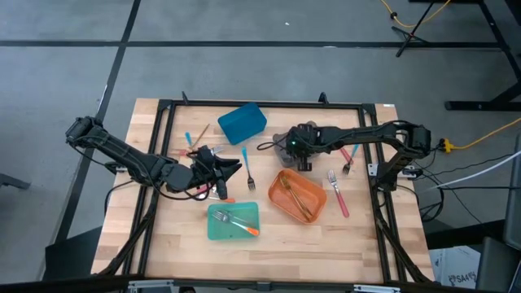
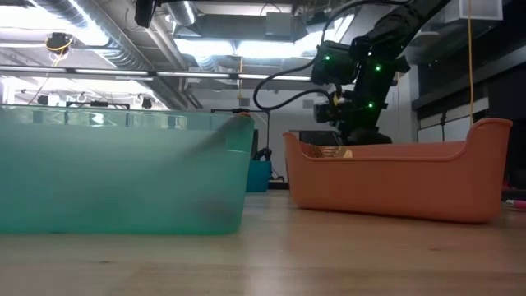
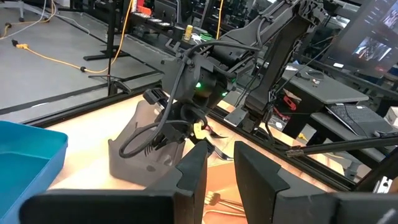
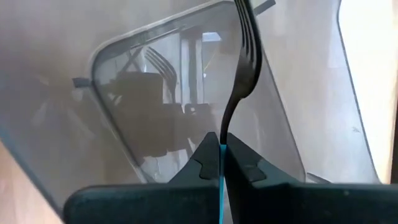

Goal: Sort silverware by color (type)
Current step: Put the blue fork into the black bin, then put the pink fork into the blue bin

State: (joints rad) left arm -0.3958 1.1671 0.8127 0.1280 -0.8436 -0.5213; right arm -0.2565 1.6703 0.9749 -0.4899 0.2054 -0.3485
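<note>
While the left hand (image 1: 234, 167) idles parted mid-tabletop, the right hand (image 4: 221, 144), clamped on a blue-handled fork (image 4: 239, 68), hangs over the grey bin (image 4: 186, 81); next, release it inside.

A grey floor (image 1: 244, 32) is seen around the wooden counter (image 1: 277, 256). Silver ducts (image 2: 90, 33) and ceiling lights (image 2: 214, 47) are shown overhead. A yellow cable (image 1: 488, 130) is laid across the floor.
</note>
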